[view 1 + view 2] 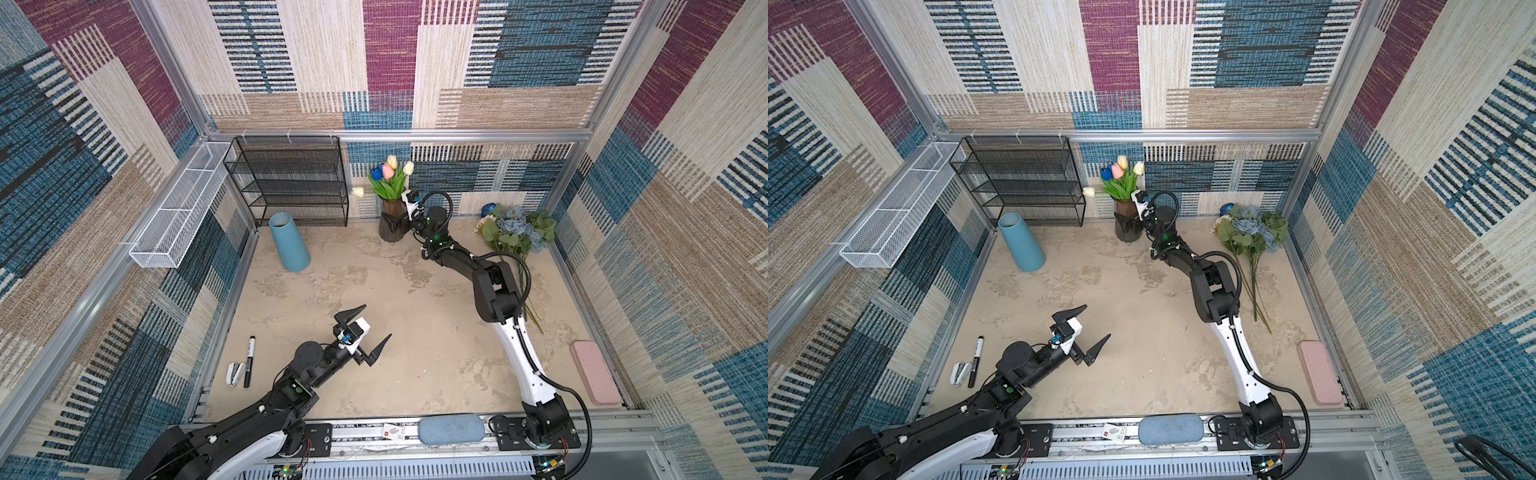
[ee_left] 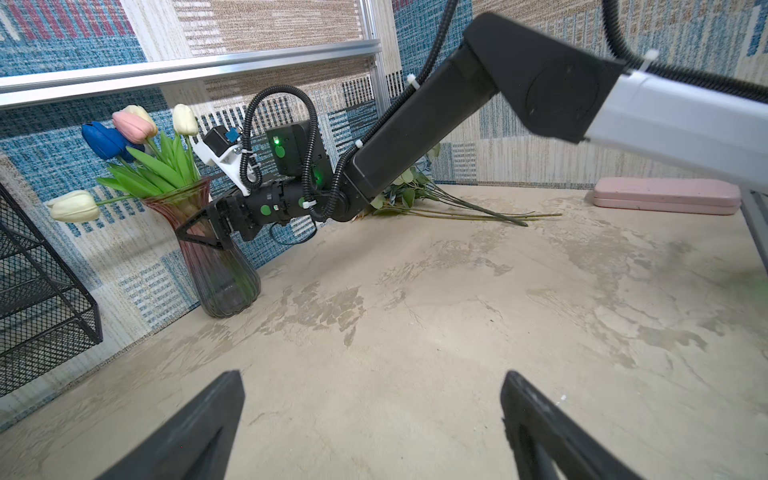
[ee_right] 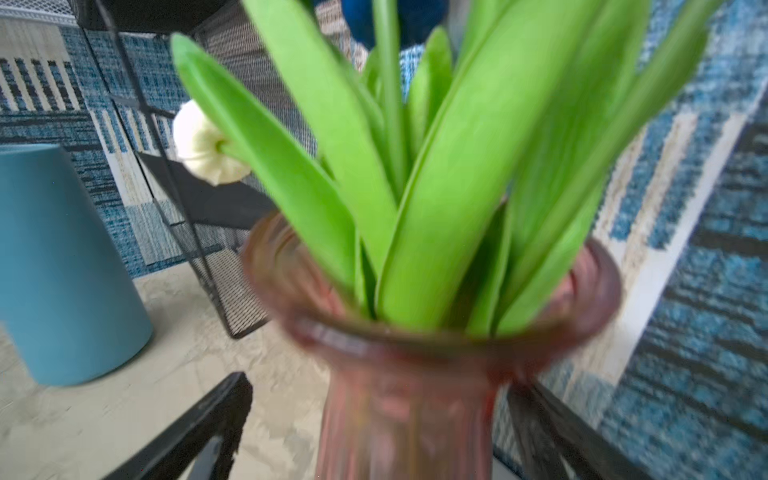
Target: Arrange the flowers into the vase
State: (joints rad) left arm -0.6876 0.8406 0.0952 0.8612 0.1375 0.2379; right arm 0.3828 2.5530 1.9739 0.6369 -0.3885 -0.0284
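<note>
A dark ribbed glass vase point(image 1: 390, 226) point(image 1: 1126, 227) point(image 2: 222, 270) point(image 3: 407, 399) stands at the back wall and holds the tulips point(image 1: 388, 176) point(image 1: 1121, 176) point(image 2: 137, 133) with broad green leaves point(image 3: 449, 199). My right gripper point(image 1: 395, 222) point(image 3: 380, 388) is open, with one finger on each side of the vase's neck. A gap shows beside one finger. More flowers lie on the table at the back right: a dusty-blue bunch point(image 1: 515, 228) point(image 1: 1252, 228) and a deep-blue rose point(image 1: 489, 209). My left gripper point(image 1: 376, 322) point(image 1: 1097, 321) point(image 2: 372, 376) hovers open and empty over the front middle.
A blue tapered cylinder point(image 1: 289, 243) point(image 3: 62, 266) and a black mesh shelf point(image 1: 291, 183) stand at the back left, with a white wire basket point(image 1: 178, 208) on the left wall. A marker point(image 1: 249, 361) and stapler point(image 1: 235, 373) lie front left. A pink case point(image 1: 592, 372) lies front right.
</note>
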